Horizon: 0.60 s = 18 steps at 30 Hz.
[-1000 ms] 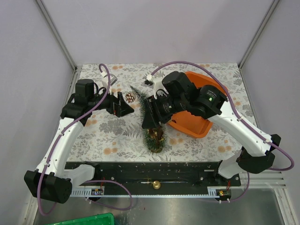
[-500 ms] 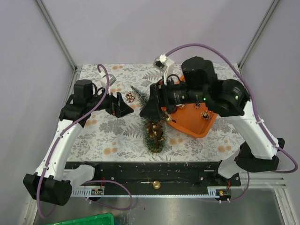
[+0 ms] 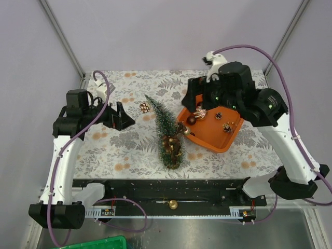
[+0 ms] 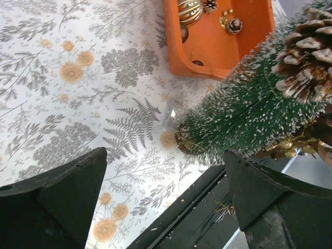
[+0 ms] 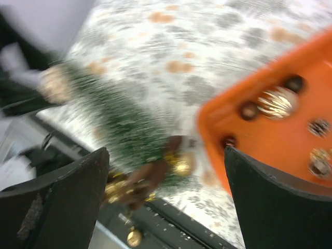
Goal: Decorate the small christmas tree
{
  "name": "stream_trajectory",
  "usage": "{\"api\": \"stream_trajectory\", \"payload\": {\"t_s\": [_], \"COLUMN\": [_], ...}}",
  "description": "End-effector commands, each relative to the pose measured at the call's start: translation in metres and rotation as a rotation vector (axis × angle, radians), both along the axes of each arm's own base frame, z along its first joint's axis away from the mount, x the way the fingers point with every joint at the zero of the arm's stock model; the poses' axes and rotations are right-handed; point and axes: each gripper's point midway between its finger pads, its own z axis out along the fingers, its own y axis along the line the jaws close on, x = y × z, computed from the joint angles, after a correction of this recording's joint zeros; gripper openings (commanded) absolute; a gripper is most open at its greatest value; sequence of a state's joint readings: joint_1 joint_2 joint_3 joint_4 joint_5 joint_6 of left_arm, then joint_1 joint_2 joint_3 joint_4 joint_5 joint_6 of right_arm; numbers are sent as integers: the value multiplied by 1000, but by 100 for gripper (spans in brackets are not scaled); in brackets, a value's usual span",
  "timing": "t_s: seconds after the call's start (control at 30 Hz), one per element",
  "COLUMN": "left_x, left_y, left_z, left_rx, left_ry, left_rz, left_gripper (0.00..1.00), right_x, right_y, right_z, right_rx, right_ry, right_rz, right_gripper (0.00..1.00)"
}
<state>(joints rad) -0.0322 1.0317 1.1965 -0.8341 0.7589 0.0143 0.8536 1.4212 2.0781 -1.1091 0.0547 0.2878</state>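
Your right arm's pulled back off the tree since a second ago. The right gripper (image 5: 165, 168) now hangs over the far-left corner of the shallow orange plastic tray (image 3: 208, 144), fingers spread wide with nothing between them. The left gripper (image 4: 165, 161) has backed off to the left too, equally wide and empty.

The small christmas tree (image 3: 164, 127) stands upright on the floral-print table (image 3: 116, 150), just left of the tray, with its tip pointing up. A brown-and-gold sprig ornament (image 3: 173, 141) sits on its lower branches, and a frosted pinecone (image 3: 144, 107) hangs near the tip.

In the tray you've got a ribbed gold ball (image 3: 199, 113), a dark brown ball (image 3: 191, 120), a tiny pinecone (image 3: 218, 116) and a small gold bauble (image 3: 227, 127) — the last two well apart from the balls.
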Motion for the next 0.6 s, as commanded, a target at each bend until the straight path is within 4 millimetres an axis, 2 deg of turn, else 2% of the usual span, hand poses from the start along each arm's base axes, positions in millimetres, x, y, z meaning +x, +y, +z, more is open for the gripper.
{"api": "stream_trajectory", "payload": {"t_s": [0.0,0.1,0.17,0.23,0.37,0.43,0.57], "left_x": [3,7,14,20,25,27,36], "left_y": [15,21,29,39,52,58,70], "left_z": [17,14,12,12,13,11,4], "left_rx": [64,100,124,152,190,208,251], "left_ry": [-51,-43,-43,-53,-119,-136,-134], "left_rz": [36,47,113,185,270,297,357], "left_gripper": [99,99,99,99,99,99,99], "right_x": [68,103,121,143,173,182,199], "right_y": [-78,-110,-127,-160,-215,-236,-280], "right_z": [2,-5,-11,-22,-46,-72,-110], "right_rx": [95,138,170,213,319,320,267], "right_ry": [-51,-42,-10,37,89,115,138], "right_rz": [-343,-449,-481,-578,-717,-781,-944], "right_gripper": [99,99,99,99,99,100,99]}}
